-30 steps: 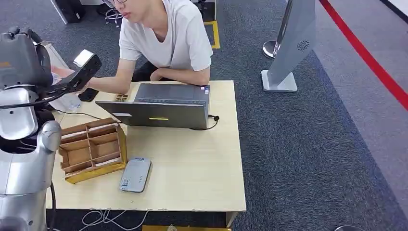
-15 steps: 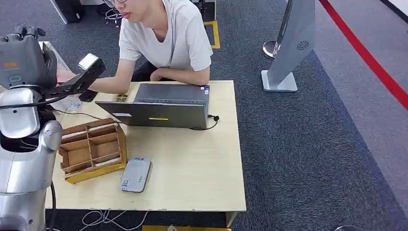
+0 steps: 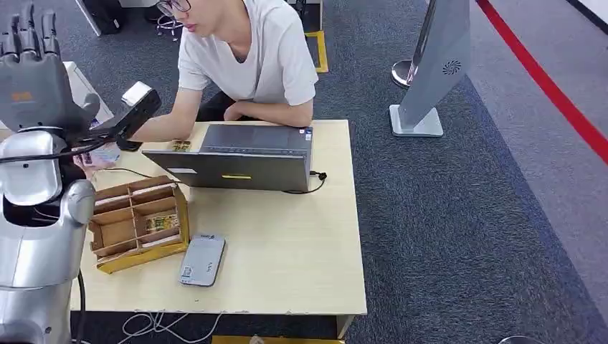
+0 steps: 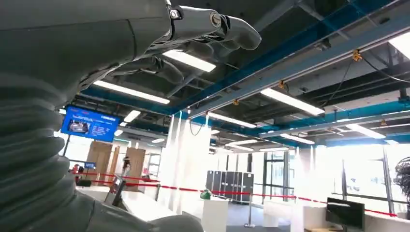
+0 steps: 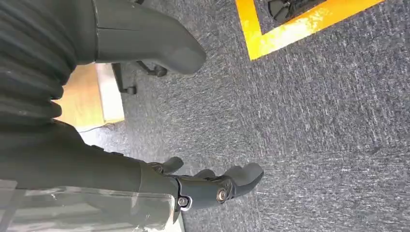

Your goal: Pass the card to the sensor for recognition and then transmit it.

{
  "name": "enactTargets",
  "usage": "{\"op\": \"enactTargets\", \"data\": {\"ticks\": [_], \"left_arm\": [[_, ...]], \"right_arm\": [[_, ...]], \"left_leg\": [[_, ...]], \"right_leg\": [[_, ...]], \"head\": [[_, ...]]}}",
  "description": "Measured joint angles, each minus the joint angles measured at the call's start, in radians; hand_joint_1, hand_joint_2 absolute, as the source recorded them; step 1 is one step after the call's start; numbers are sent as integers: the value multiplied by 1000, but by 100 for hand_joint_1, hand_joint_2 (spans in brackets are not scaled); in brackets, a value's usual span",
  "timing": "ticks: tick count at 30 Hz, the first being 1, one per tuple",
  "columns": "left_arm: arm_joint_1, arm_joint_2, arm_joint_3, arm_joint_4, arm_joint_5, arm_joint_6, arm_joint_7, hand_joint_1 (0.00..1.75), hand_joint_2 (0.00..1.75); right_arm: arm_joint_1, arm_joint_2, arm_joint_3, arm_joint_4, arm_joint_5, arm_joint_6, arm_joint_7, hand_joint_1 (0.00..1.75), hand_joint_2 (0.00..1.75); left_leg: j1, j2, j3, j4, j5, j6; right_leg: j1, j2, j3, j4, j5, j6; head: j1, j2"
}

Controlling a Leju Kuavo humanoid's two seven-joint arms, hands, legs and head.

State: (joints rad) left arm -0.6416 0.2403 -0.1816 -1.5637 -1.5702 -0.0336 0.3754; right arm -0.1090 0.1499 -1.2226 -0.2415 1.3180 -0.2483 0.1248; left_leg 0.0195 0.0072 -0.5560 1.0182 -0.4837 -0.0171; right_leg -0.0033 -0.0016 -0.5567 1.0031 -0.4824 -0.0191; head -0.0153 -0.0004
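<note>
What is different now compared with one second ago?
The robot's left hand rose; its fingers now point up and hold nothing. A printed card now lies in a compartment of the brown cardboard divider box that was empty before. The grey laptop and the flat grey device stayed put.

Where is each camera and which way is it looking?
Head view: high on the robot, looking down at the table, the person and its raised left hand.
Left wrist view: behind the left hand, facing the ceiling.
Right wrist view: behind the right hand, facing the carpet.
Head and left wrist views share the left hand.
</note>
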Motion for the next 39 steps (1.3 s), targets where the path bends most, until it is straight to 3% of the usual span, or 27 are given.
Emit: {"op": "enactTargets", "data": {"ticks": [16,24,29,32,37,39], "left_arm": [[33,-19,6,-2,0,6,-19,0,175],[183,6,88,-53,0,71,-95,0,175],[256,23,151,-94,0,80,-113,0,175],[332,40,257,-129,0,110,-194,0,175],[399,34,573,-133,0,171,-397,0,175],[411,29,664,-133,2,172,-409,0,175]], "right_arm": [[0,-1,0,0,-6,-9,8,0,175],[6,-1,-2,0,-19,-9,6,0,175],[7,-1,-4,0,-23,-9,3,0,175],[8,-1,-9,0,-28,-9,-3,0,175],[15,-1,-12,0,-29,-8,-13,0,175],[15,-1,-12,0,-28,-7,-18,0,175]], "left_leg": [[0,0,0,0,0,0],[0,1,-1,0,0,0],[0,1,-2,-1,0,0],[0,5,-1,-1,0,0],[0,5,-2,-1,0,0],[0,5,-2,-2,0,0]], "right_leg": [[0,0,0,0,0,0],[0,1,-1,0,0,0],[0,0,-1,1,0,0],[0,4,-1,1,0,0],[0,4,-3,1,0,0],[0,4,-3,1,0,0]], "head": [[0,0],[0,0],[0,0],[0,0],[-2,0],[-2,0]]}}
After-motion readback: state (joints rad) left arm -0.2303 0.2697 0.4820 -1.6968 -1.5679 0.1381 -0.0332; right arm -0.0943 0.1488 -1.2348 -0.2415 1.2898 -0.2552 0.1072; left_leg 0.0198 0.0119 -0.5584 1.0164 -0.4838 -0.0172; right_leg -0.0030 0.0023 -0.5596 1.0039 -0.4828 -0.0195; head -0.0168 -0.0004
